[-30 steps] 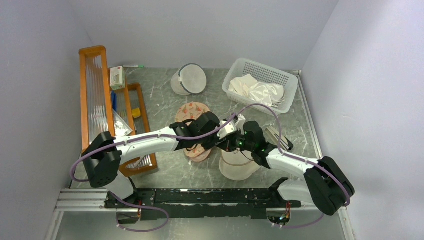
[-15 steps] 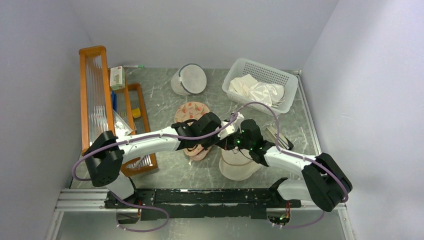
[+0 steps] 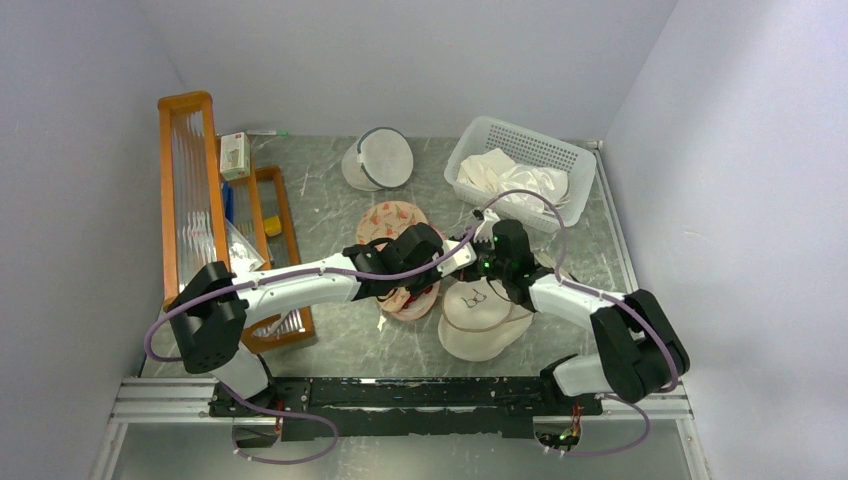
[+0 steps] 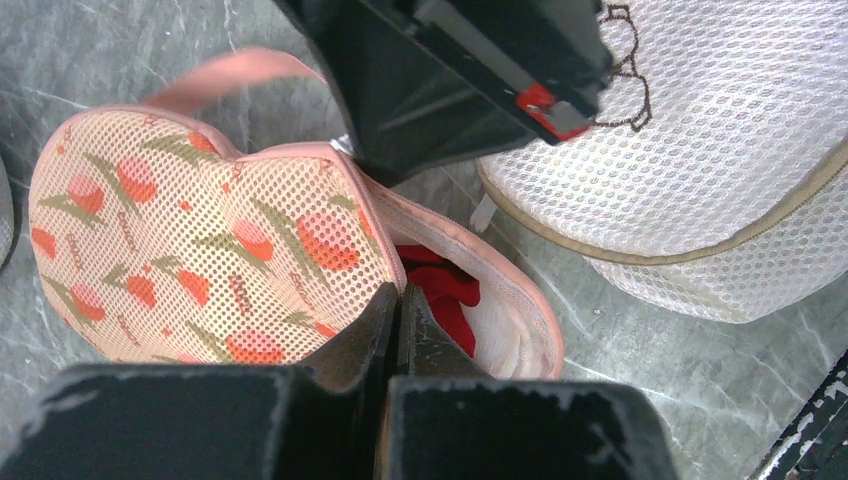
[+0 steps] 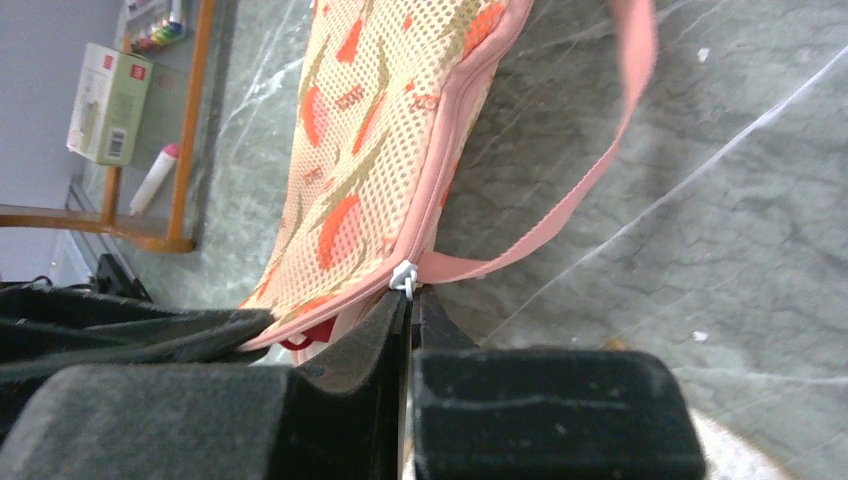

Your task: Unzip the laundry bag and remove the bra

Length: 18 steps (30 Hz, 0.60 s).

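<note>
**Operator:** How do my jaws stand?

**Observer:** Your left gripper (image 4: 393, 300) has its jaws pressed together. They pinch the pink-trimmed edge of the upper mesh flap of the laundry bag (image 4: 200, 240). Your right gripper (image 5: 408, 295) is likewise closed, its jaws nipped on the small white zipper pull (image 5: 404, 275) at the bag's seam.

**Operator:** Where are the task's things relative to them?

**Observer:** Seen from your left wrist, the bag's printed flap spreads to the left of the left jaws, and its opened mouth gapes just to their right. The bra (image 4: 445, 290) shows there as a fold of deep red cloth lying inside the bag against the pale lining, just beside the fingertips. The body of your right gripper sits directly beyond the left jaws. The round cream pouch (image 4: 700, 150) lies to their far right, apart from the bag. Seen from your right wrist, the bag's pink strap (image 5: 610, 150) loops away beyond the right jaws.
</note>
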{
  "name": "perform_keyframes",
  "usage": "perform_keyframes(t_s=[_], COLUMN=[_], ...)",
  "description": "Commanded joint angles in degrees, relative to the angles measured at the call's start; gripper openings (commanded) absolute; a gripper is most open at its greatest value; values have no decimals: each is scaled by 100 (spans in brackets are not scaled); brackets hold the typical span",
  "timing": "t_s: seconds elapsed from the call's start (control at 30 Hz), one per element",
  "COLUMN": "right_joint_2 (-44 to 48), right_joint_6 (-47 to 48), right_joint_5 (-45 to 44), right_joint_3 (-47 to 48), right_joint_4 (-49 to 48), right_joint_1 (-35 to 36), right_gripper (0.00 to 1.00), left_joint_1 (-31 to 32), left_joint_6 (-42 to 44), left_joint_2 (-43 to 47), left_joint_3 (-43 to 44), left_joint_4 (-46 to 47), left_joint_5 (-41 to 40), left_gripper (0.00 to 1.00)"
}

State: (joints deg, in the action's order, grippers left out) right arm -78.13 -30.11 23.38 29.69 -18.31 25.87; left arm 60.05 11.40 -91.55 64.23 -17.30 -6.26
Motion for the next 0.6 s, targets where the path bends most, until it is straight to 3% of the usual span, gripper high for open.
perform_keyframes(t_s=[0.0, 0.2, 0.3, 0.33, 0.47, 0.57], right_joint_2=[-473, -1255, -1169, -1034, -292, 134], right_joint_6=[537, 348, -13, -116, -584, -679], right_joint_5=[-294, -18, 225, 176, -24, -219], right_joint_3=[597, 967, 774, 631, -76, -407], right_joint_4=[30, -559, -959, -1027, -1344, -1274], right_joint_1=[-213, -208, -111, -48, 204, 489], right_gripper=[0, 0, 0, 0, 0, 0], left_joint_1=[53, 51, 59, 64, 59, 66], left_joint_6=[29, 29, 18, 16, 9, -10], left_joint_2=[72, 3, -65, -91, 21, 233], left_joint_3=[116, 121, 141, 161, 155, 82], left_joint_4=[-221, -241, -271, -292, -255, -145], left_joint_5=[97, 77, -89, -163, -148, 11], left_gripper=[7, 7, 7, 11, 44, 55])
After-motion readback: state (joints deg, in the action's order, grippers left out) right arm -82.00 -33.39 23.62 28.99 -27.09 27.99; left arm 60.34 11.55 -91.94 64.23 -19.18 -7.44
